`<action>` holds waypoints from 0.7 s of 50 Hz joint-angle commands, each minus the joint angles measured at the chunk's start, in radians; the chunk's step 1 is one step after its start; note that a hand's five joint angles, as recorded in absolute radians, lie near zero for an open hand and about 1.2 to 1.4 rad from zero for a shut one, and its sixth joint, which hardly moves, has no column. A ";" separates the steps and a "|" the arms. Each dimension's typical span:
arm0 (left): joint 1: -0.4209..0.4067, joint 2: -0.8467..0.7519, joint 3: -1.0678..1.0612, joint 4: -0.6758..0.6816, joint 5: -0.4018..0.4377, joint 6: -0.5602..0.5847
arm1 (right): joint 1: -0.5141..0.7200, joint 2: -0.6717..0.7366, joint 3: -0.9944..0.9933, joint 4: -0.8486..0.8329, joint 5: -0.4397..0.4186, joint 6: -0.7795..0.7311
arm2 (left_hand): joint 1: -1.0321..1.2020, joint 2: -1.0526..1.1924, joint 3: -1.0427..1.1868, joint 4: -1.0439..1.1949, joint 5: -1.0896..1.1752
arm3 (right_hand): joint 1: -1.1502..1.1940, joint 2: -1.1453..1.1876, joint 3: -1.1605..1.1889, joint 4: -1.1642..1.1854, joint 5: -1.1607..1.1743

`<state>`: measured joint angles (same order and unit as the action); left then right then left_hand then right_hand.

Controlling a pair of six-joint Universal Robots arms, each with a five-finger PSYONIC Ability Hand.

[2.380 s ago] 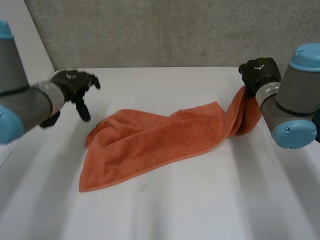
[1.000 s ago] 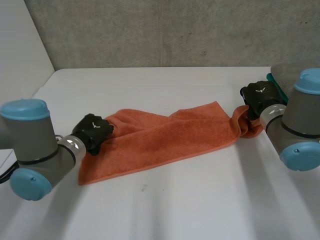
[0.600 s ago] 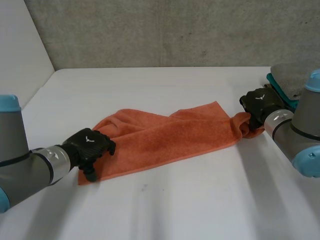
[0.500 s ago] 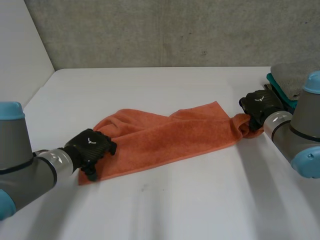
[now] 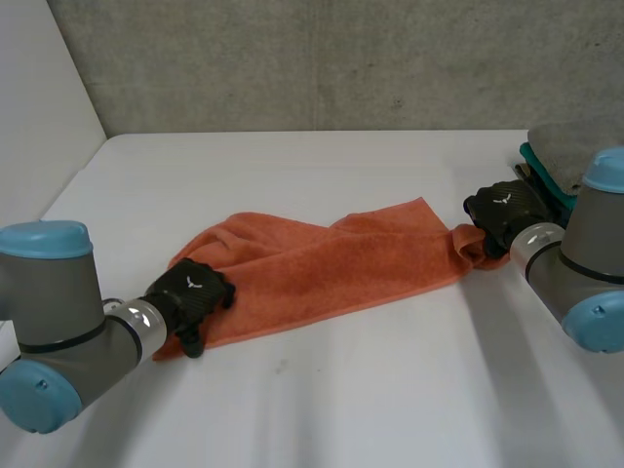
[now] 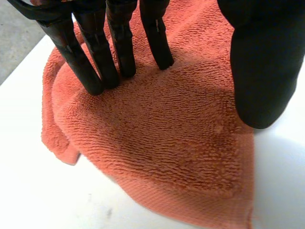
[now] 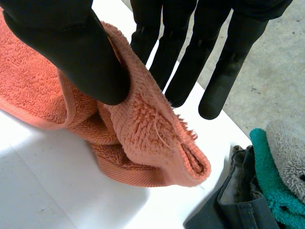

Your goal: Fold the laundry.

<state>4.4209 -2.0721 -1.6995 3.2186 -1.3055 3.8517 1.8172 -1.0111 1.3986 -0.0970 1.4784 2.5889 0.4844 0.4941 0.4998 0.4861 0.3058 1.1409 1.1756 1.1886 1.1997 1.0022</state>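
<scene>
Left hand (image 5: 193,292), head view: on near-left corner of orange towel (image 5: 331,263); right hand (image 5: 499,210) at far-right end; towel lies spread on table (image 5: 341,400) between them, likely to square it for folding | left wrist: fingers (image 6: 114,52) straight, pressing cloth, nothing pinched | right wrist: thumb and fingers nip the bunched end, near laundry pile (image 7: 267,176)

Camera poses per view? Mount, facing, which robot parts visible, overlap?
Head: behind, between the arms, looking down at white table; left hand, right hand at orange towel ends.
Left wrist: looks along left palm; straight fingers press towel corner.
Right wrist: looks along right palm; thumb and fingers pinch bunched towel end.
Shared: all see the towel.
</scene>
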 commanded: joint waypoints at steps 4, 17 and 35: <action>0.005 -0.048 0.052 0.033 -0.020 0.031 | 0.002 0.002 0.008 -0.006 -0.001 -0.009 | 0.105 0.095 0.089 0.103 0.109 | 0.255 0.221 0.208 0.197 0.219; 0.009 -0.089 0.133 0.063 -0.055 0.043 | 0.005 0.002 0.016 -0.009 -0.001 -0.012 | 0.427 0.418 0.412 0.426 0.432 | 0.255 0.221 0.208 0.197 0.219; 0.014 -0.137 0.205 0.081 -0.057 0.058 | 0.010 -0.003 0.016 -0.010 -0.003 -0.019 | 0.912 0.902 0.897 0.910 0.916 | 0.255 0.221 0.208 0.197 0.219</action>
<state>4.4275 -2.1987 -1.5208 3.3048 -1.3619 3.8993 1.8265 -1.0125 1.4196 -0.1074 1.4762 2.5739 1.1462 1.1897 1.1807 1.1885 0.9827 1.1409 1.1755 1.1885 1.1997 1.0022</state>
